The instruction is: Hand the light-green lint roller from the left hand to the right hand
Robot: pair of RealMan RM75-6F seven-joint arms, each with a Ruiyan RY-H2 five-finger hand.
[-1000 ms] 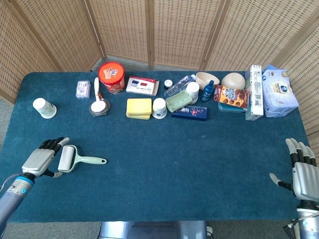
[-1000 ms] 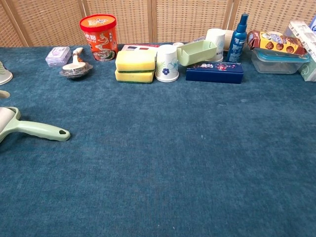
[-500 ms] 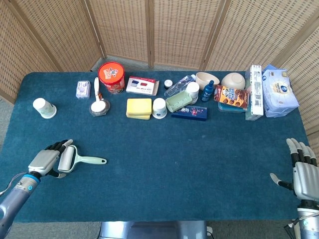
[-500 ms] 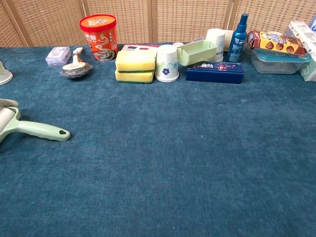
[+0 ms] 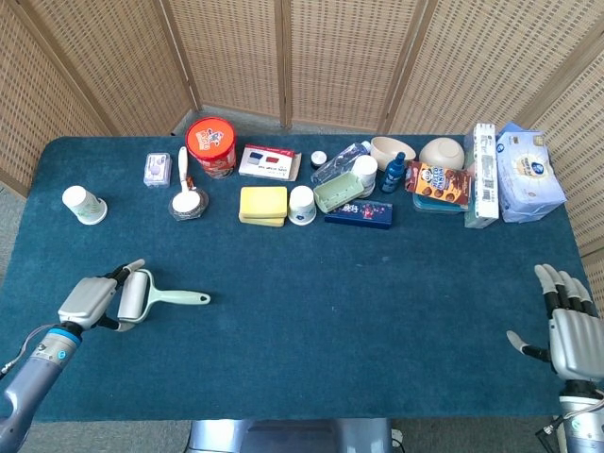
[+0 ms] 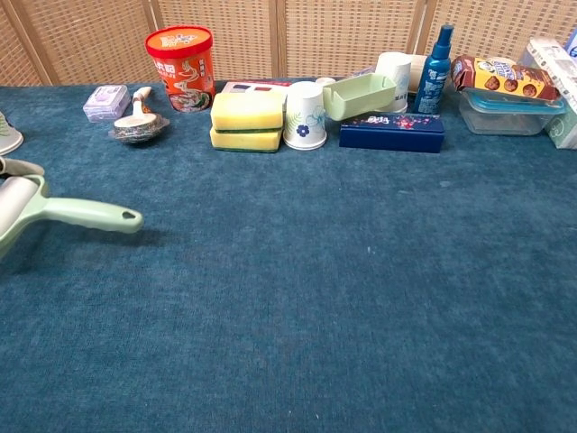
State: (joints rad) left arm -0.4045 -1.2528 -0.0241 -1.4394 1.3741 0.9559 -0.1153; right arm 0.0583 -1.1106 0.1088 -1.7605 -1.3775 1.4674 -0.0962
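The light-green lint roller (image 5: 156,298) is at the front left of the blue table; its white roll is inside my left hand (image 5: 91,301), which grips it around the head. Its handle (image 6: 90,215) points right and hangs just above the cloth, casting a shadow beneath it in the chest view. My right hand (image 5: 569,329) sits at the front right corner, fingers spread, holding nothing. The chest view shows only a fingertip of the left hand at its left edge, and the right hand lies outside it.
A row of items lines the back: a white paper cup (image 5: 84,205), an orange tub (image 5: 210,145), yellow sponges (image 5: 262,205), a flowered cup (image 5: 302,205), a dark blue box (image 5: 359,214), a blue bottle (image 5: 394,173), snack packs and tissue packs (image 5: 530,173).
My left hand has wrapped around the roller's head and lifted it slightly; the handle has risen off the cloth and shifted a little right. The right hand has barely moved.
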